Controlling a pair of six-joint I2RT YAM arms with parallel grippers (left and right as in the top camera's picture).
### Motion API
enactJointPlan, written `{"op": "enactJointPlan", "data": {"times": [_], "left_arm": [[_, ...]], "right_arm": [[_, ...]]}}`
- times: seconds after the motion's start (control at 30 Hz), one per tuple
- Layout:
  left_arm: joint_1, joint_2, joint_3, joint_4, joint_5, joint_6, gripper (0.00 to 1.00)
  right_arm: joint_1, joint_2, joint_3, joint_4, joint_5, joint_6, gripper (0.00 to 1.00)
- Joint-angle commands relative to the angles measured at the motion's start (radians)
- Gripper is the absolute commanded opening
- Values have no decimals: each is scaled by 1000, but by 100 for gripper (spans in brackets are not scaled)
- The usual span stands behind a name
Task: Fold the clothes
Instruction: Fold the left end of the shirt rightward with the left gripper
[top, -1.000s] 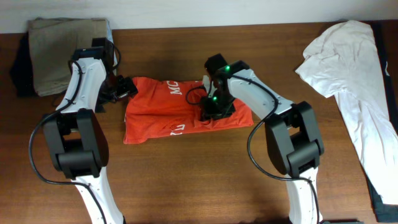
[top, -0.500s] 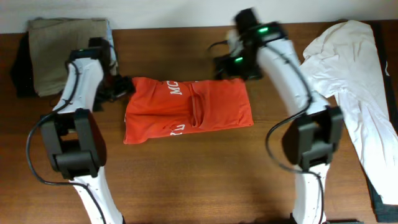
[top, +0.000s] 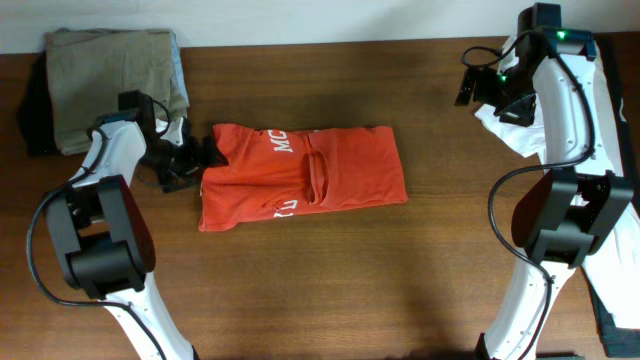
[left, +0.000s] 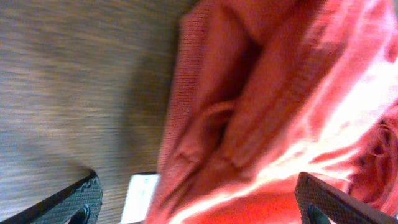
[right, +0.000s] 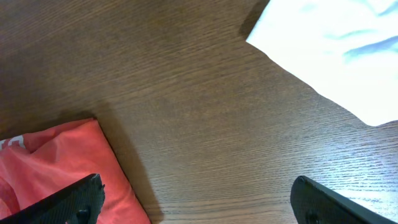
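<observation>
The clothes, a red-orange T-shirt (top: 300, 175) with white lettering, lie folded into a rough rectangle mid-table. My left gripper (top: 198, 157) sits at the shirt's left edge. In the left wrist view it (left: 199, 210) stands open, with rumpled red fabric (left: 267, 106) and a small white tag (left: 140, 196) lying loose between its wide-spread fingers. My right gripper (top: 482, 88) is raised at the far right, well away from the shirt. The right wrist view shows it (right: 199, 208) open over bare wood, with the shirt's corner (right: 56, 162) at lower left.
Khaki-grey folded garments (top: 110, 80) are stacked at the back left, over something dark (top: 30, 110). A white garment (top: 570, 130) sprawls along the right side and shows as a white cloth (right: 336, 50) close to the right gripper. The wooden table (top: 330, 290) shows bare in front.
My right gripper opened, let go of the shirt's middle and swung up to the far right. The left gripper moved slightly right at the shirt's edge.
</observation>
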Motion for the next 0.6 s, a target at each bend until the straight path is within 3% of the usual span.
{"op": "enactJointPlan", "data": {"times": [0.0,0.13,0.17,0.2,0.23,0.27,0.43,0.57], "left_arm": [[-26,43,-63,26,124,20,99],[-67,43,-85,76,114,-17,98],[-74,43,-85,84,56,-59,58],[-77,43,-85,84,-11,-92,26],[-79,43,-85,80,-82,-132,6],[-77,43,-85,79,-115,-150,1],[-2,43,44,-80,-330,-217,1],[38,43,366,-369,-403,-253,0]], "right_arm": [[-2,-10,13,0,9,8,99],[-2,-10,13,0,9,8,99],[-2,-10,13,0,9,8,99],[-2,-10,13,0,9,8,99],[-2,-10,13,0,9,8,99],[-2,-10,13,0,9,8,99],[-2,-10,13,0,9,8,99],[-1,-10,13,0,9,8,99]]}}
